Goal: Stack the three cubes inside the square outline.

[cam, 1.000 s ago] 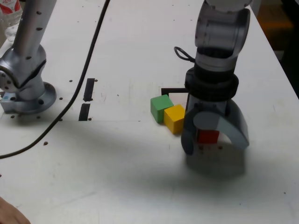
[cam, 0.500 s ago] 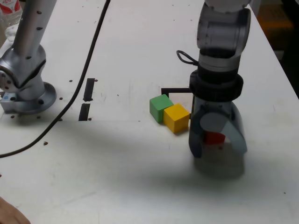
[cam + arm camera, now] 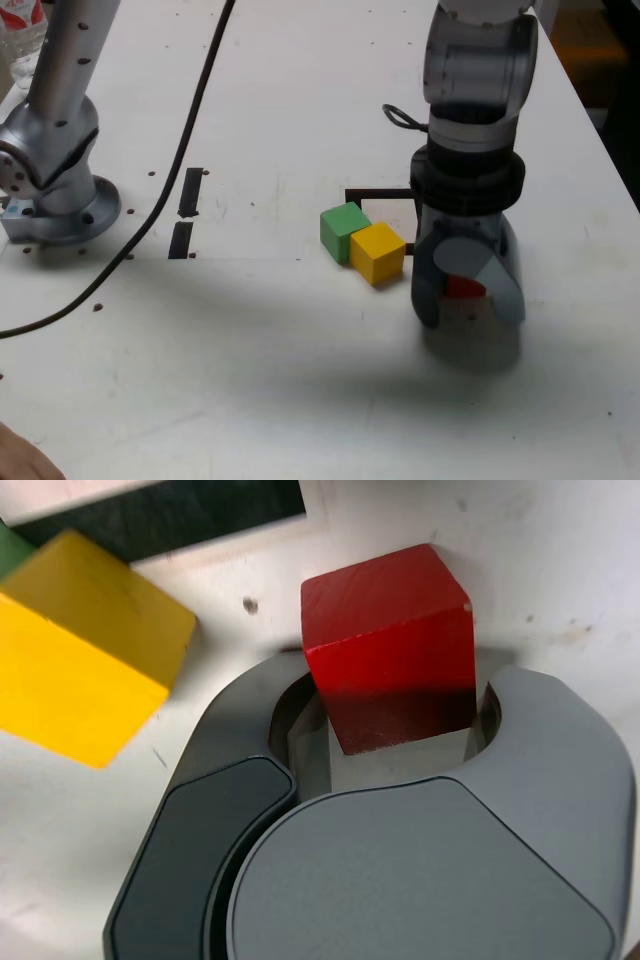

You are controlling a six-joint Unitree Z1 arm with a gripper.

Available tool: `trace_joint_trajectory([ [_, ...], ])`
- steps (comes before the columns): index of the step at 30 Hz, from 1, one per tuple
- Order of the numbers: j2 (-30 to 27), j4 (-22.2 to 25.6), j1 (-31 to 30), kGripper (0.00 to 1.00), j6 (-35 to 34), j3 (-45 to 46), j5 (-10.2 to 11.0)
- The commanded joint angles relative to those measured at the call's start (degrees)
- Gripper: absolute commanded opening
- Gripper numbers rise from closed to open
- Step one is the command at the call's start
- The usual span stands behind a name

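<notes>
In the exterior view, the grey two-fingered gripper has drifted toward that view's right over the last second, and its curved fingers, spread wide before, have swung in around the small matte red cube. The red cube has travelled with it, away from the matte yellow cube, which has not moved. That suggests the grasp on the first block is made or very nearly made, so lifting and carrying it to the black-tape square outline is the likely next step. Taking the yellow cube as landmark: the matte green cube touches its far-left side, the outline's visible edge runs just behind it, largely hidden by the arm, and the red cube sits apart on its right, between the gripper's fingers. No cube looks to be inside the outline yet.

In the wrist view, the red cube fills the gap between the two grey fingers, its flanks pressed against both inner faces, so the gripper appears clamped on it. The yellow cube lies beside and clear of the fingers, with a stretch of black tape beyond it. I cannot tell whether the red cube has left the white tabletop.
</notes>
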Motion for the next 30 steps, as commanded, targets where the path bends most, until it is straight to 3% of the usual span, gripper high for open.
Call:
trace_joint_trajectory([
  [1,-1.6,0.2,-0.4,0.12,-0.3,0.1,0.8],
  [9,-8.3,5.2,-0.9,0.12,-1.2,0.9,3.5],
  [12,-10.5,6.3,-0.9,0.12,-1.3,1.5,5.9],
  [14,-11.1,6.4,-0.8,0.12,-1.3,1.4,8.5],
  [17,-10.6,6.5,-0.5,0.12,-1.1,0.7,12.5],
  [19,-10.2,6.5,-0.1,0.12,-0.8,0.4,13.7],
  [30,-4.6,5.8,4.2,0.12,2.5,0.2,16.9],
])
